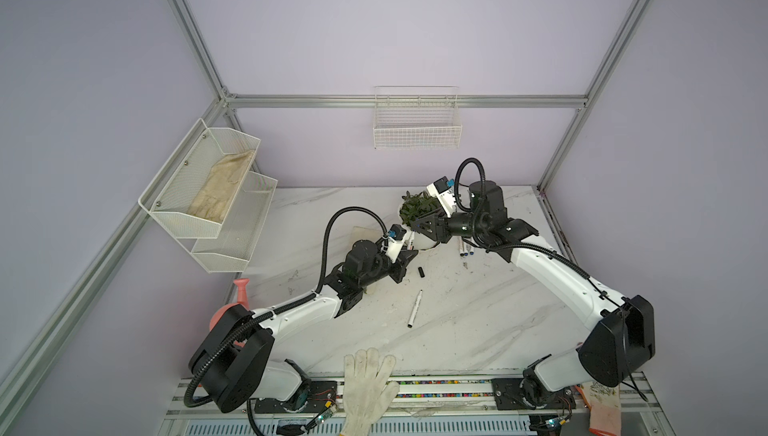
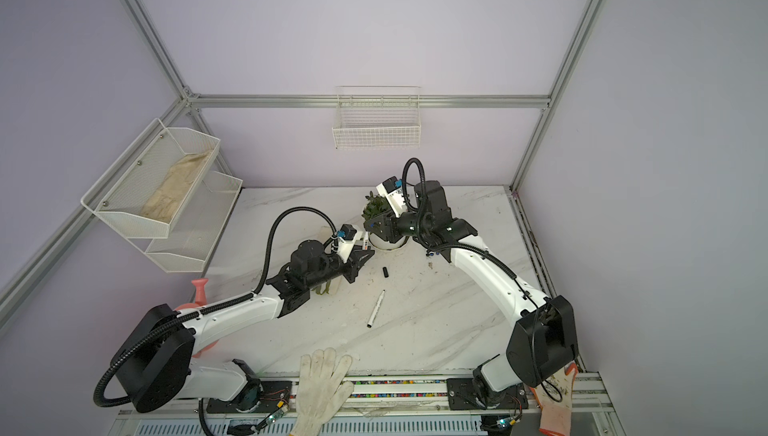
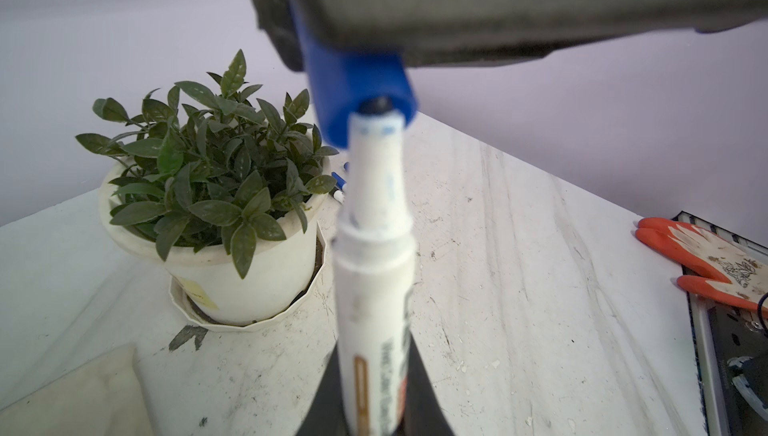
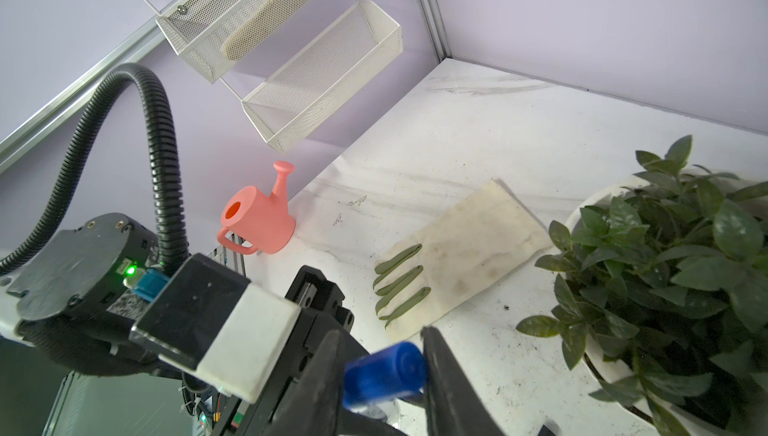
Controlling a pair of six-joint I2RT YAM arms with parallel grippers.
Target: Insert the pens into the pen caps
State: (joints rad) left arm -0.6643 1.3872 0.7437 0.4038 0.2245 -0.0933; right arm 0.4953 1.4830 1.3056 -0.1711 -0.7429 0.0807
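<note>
Two grippers meet in the air above the worktop (image 1: 457, 330), just beside the white pot of the potted plant (image 1: 417, 205).

Left gripper (image 1: 405, 258): closed tight on the white printed barrel of the held pen (image 3: 374, 288), which projects past its fingers with the writing end forward.

Right gripper (image 1: 417, 227): jaws drawn in onto the blue cap (image 4: 384, 378), which sits between its two fingers and is clamped clear of the worktop.

In the left wrist view the nib of the held pen is at the open mouth of the blue cap, just entering it. The tapered neck and the shoulder of the barrel are outside.

In both top views a loose pen (image 1: 414, 308) lies flat on the worktop, nearer the front edge, with no cap on it. A black cap (image 1: 420, 272) lies apart from it, between it and the two grippers. Further pens (image 1: 466, 249) lie side by side below the right arm and are partly hidden by it.

A white glove (image 1: 368, 388) lies over the front edge. A pink watering can (image 4: 257, 222) stands at the left edge of the worktop. A cream glove (image 4: 457, 255) with olive-green fingers lies flat near the potted plant.
</note>
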